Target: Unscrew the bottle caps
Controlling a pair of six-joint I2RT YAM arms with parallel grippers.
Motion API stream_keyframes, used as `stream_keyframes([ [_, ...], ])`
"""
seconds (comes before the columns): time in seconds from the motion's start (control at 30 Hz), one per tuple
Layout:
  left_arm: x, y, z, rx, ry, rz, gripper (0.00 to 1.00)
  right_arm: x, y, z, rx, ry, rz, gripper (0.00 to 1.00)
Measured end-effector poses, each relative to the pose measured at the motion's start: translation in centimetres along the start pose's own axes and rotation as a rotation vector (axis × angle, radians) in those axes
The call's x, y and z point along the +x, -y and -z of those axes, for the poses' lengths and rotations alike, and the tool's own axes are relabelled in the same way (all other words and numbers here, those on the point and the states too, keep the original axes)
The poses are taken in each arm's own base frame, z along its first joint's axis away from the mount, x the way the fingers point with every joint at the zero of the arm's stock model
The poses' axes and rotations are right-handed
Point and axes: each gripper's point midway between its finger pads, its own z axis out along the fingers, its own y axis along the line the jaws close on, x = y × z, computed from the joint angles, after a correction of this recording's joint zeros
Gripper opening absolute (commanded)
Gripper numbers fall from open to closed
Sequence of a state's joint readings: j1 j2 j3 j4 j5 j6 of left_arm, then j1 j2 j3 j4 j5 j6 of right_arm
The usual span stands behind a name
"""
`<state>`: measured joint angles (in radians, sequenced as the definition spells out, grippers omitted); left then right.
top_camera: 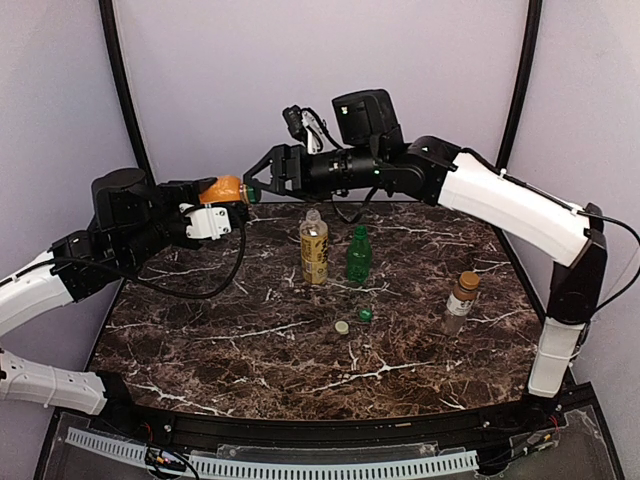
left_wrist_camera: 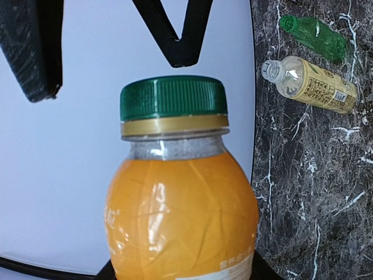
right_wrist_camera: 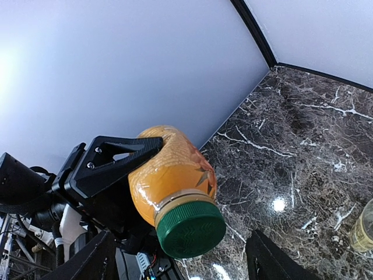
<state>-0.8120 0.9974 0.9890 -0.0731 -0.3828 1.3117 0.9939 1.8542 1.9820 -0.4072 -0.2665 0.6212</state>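
Evidently the third cap is in hand: the left tool (top_camera: 216, 203) is clamped on the squat orange bottle (left_wrist_camera: 180, 216), holding it on its side above the tabletop (top_camera: 250, 355) at about 10 o'clock, with its green cap (right_wrist_camera: 191, 229) pointing at the right tool (top_camera: 258, 183). That tool's fingers stand apart either side of the cap, not yet gripping it. Near the centre the tall yellow bottle (top_camera: 314, 252) and the green bottle (top_camera: 358, 256) stand open, with loose caps (top_camera: 365, 315) toward 6 o'clock of them. The slim bottle (top_camera: 461, 303) at 3 o'clock is capped. Next, I judge, the right tool must close squarely on the ribbed cap and twist while the left holds firm
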Motion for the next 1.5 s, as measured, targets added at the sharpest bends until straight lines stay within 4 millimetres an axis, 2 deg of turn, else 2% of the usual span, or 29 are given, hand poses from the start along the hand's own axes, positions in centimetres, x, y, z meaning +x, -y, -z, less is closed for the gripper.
stream_keyframes([
  [0.13, -0.3, -0.5, 0.2, -0.031, 0.01, -0.014, 0.18, -0.3, -0.6, -0.1, -0.04, 0.01, -0.006, 0.67],
  [0.27, -0.6, -0.9, 0.4, -0.051, 0.019, -0.016, 0.18, -0.6, -1.1, -0.2, -0.076, 0.018, -0.008, 0.66],
  [0.4, -0.7, -1.2, 0.4, -0.062, 0.019, -0.015, 0.18, -0.5, -1.1, -0.6, -0.093, 0.014, -0.014, 0.58],
  [0.53, -0.7, -1.3, 0.4, -0.068, 0.017, -0.012, 0.18, -0.3, -0.9, -0.9, -0.099, 0.007, -0.027, 0.55],
  [0.57, -0.7, -1.4, 0.4, -0.069, 0.017, -0.012, 0.18, -0.4, -0.9, -0.9, -0.103, 0.007, -0.027, 0.52],
  [0.67, -0.7, -1.4, 0.4, -0.072, 0.018, -0.009, 0.17, -0.4, -0.9, -0.9, -0.11, 0.01, -0.027, 0.33],
  [0.83, -0.7, -1.4, 0.5, -0.073, 0.017, -0.003, 0.17, -0.3, -0.8, -1.0, -0.129, 0.005, -0.03, 0.22],
  [0.97, -0.7, -1.4, 0.5, -0.071, 0.018, -0.002, 0.16, -0.2, -0.9, -1.1, -0.143, -0.003, -0.026, 0.01],
  [1.13, -0.7, -0.7, 0.6, -0.026, 0.02, 0.034, 0.14, 0.1, -0.8, -1.4, -0.16, -0.019, 0.001, 0.0],
  [1.2, -0.9, -0.6, 0.9, 0.02, 0.03, 0.068, 0.13, 0.5, -1.1, -1.3, -0.166, -0.029, 0.048, 0.0],
  [1.37, -2.1, 0.8, 2.9, 0.227, 0.106, 0.194, 0.13, 2.4, -3.1, -0.5, -0.161, -0.056, 0.326, 0.0],
  [1.5, -3.7, 3.1, 5.3, 0.435, 0.181, 0.319, 0.13, 5.0, -4.6, 0.5, -0.164, -0.113, 0.605, 0.0],
])
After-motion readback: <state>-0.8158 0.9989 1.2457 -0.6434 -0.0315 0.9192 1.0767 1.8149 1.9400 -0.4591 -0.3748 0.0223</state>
